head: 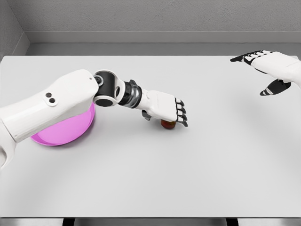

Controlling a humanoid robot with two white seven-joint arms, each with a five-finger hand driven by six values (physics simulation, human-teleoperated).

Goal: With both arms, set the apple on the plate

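Observation:
A small dark red apple (168, 124) lies on the white table (211, 165) near the middle, mostly covered by my left hand (175, 114). The fingers (180, 112) curl down over the apple's top and far side; whether they grip it firmly I cannot tell. A pink plate (66, 134) sits at the left, partly hidden under my left forearm. At the far right edge my right hand (268, 70) hovers above the table, fingers spread and holding nothing, well away from the apple.
The table's far edge is separated from a grey wall at the top by a strip of dark grey floor. My left arm (56, 103) crosses above the plate's rear half.

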